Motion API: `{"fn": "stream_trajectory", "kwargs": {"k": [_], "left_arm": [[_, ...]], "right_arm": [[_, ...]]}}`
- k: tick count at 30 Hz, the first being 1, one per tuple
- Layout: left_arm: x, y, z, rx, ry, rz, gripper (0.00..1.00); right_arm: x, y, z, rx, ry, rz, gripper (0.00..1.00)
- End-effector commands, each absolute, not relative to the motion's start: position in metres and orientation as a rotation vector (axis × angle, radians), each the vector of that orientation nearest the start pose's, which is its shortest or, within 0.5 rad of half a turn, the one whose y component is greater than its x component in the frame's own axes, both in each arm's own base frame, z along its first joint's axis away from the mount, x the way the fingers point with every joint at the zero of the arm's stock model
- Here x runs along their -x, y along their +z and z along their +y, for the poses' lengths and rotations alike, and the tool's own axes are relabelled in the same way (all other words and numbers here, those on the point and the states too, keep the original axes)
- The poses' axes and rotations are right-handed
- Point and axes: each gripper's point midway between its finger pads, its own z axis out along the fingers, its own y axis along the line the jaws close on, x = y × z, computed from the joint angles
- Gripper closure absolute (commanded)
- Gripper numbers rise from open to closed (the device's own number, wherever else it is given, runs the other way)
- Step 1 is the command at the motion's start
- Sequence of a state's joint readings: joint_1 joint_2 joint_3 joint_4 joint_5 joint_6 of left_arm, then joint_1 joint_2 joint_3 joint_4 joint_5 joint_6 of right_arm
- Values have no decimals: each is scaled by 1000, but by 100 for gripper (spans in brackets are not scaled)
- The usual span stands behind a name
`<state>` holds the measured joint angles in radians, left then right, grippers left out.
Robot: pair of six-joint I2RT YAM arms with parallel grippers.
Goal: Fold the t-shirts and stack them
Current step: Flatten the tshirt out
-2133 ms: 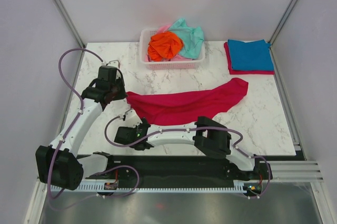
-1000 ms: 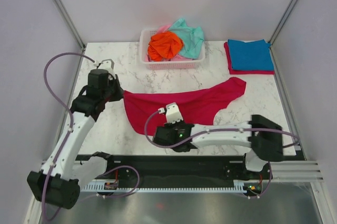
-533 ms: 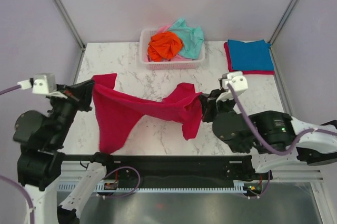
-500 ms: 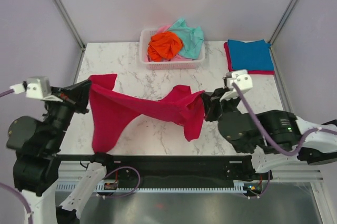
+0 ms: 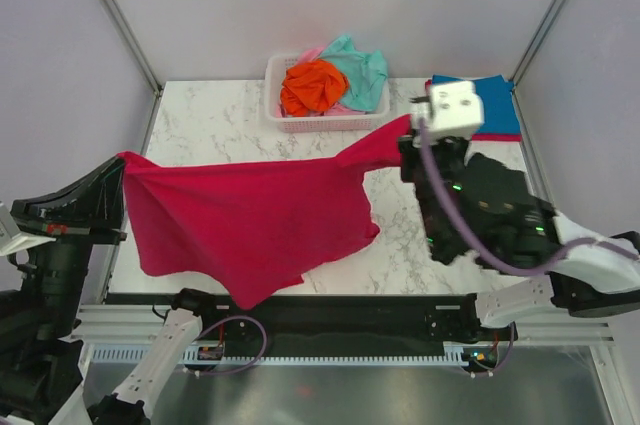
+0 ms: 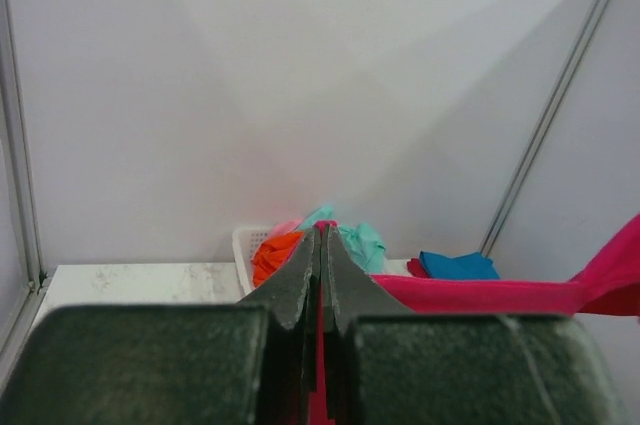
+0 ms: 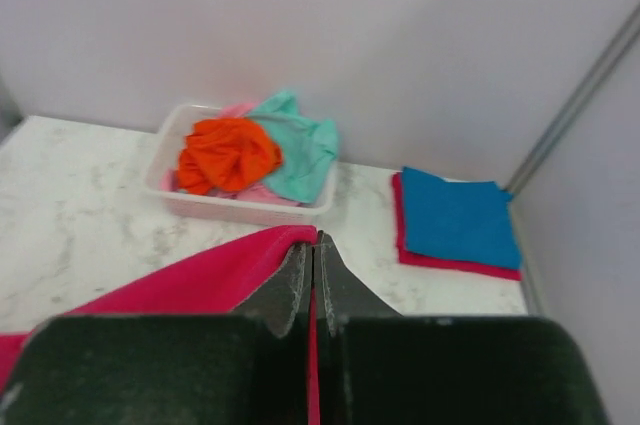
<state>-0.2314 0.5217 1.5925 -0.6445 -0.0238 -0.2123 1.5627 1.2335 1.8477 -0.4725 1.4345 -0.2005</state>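
Note:
A crimson t-shirt (image 5: pixel 250 220) hangs stretched in the air between both grippers, its lower edge drooping toward the near table edge. My left gripper (image 5: pixel 122 167) is shut on the shirt's left corner; a red strip shows between its fingers (image 6: pixel 345 280). My right gripper (image 5: pixel 408 145) is shut on the right corner, and the crimson t-shirt (image 7: pixel 200 280) runs off to the left from its tips. An orange t-shirt (image 5: pixel 312 85), a mint-teal one (image 5: pixel 360 70) and a pink one (image 5: pixel 310 53) lie crumpled in the basket. A folded blue t-shirt (image 5: pixel 478 103) lies on a folded red one (image 5: pixel 500 135).
The white slatted basket (image 5: pixel 330 125) stands at the back centre of the marble table (image 5: pixel 230 125). The folded stack sits at the back right corner. Metal frame posts and pale walls close in the sides and back.
Both arms have risen and drawn apart, the left one leftward and the right one back. The crimson shirt has gone from sagging between them to spread wide and taut along its top edge.

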Motion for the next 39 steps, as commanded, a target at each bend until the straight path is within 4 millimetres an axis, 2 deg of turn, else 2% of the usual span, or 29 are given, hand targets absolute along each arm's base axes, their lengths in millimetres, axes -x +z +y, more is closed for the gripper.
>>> {"fn": "stream_trajectory", "kwargs": {"k": [1,2,4,5,6,7,8,10,11,13,14,17,18,26,28,30,31,32,34,35,36,37,38,39], "left_arm": [[-106,568,-22,8,-317,1117,98],[-109,565,-23,1,-318,1126,98],[-121,554,-28,-15,-312,1164,98],[-133,543,-29,-18,-299,1208,98],[-142,534,-28,-17,-271,1243,98],[-150,527,-28,-16,-254,1275,98],[-163,517,-29,-19,-238,1322,98],[-164,511,-27,-11,-222,1351,98],[-162,511,-27,-14,-225,1345,98],[-147,522,-25,-26,-228,1277,98],[-142,526,-24,-30,-225,1256,98],[-124,541,-20,-42,-223,1189,98],[-121,545,-21,-47,-226,1176,98],[-86,589,-34,-126,-317,1004,98],[-86,590,-39,-151,-331,996,98],[-94,583,-49,-182,-363,1016,98],[-101,578,-54,-193,-384,1035,98],[-119,560,-62,-207,-406,1092,98],[-141,533,-87,-273,-502,1189,93],[-161,506,-99,-297,-546,1273,83],[-172,487,-116,-336,-630,1342,80],[-180,472,-123,-340,-667,1392,78],[-193,447,-128,-329,-696,1464,77],[-200,437,-129,-287,-716,1495,78]], "right_arm": [[-206,521,166,28,-297,1579,100],[-218,520,152,-27,-345,1580,100],[-230,519,144,-56,-377,1575,100],[-239,516,132,-78,-443,1579,100],[-245,516,129,-71,-459,1578,100],[-250,523,120,-93,-440,1572,100],[-260,511,106,-91,-479,1600,100],[-263,521,98,-117,-309,1605,100],[-250,532,81,-154,-219,1581,100],[-238,537,69,-156,-131,1557,100],[-225,546,47,-206,-98,1528,100],[-208,550,17,-228,-116,1508,100],[-206,552,15,-202,-117,1505,100],[-185,585,20,-76,145,1394,100],[-181,591,34,3,219,1364,100],[-182,589,44,60,232,1365,100],[-182,589,55,118,254,1365,100],[-187,580,64,160,229,1394,100],[-196,562,77,210,192,1443,100],[-200,554,83,222,186,1462,100],[-204,548,87,219,179,1477,100],[-211,534,93,220,157,1510,100],[-216,527,105,242,165,1525,100],[-221,520,117,266,172,1539,100]]}}
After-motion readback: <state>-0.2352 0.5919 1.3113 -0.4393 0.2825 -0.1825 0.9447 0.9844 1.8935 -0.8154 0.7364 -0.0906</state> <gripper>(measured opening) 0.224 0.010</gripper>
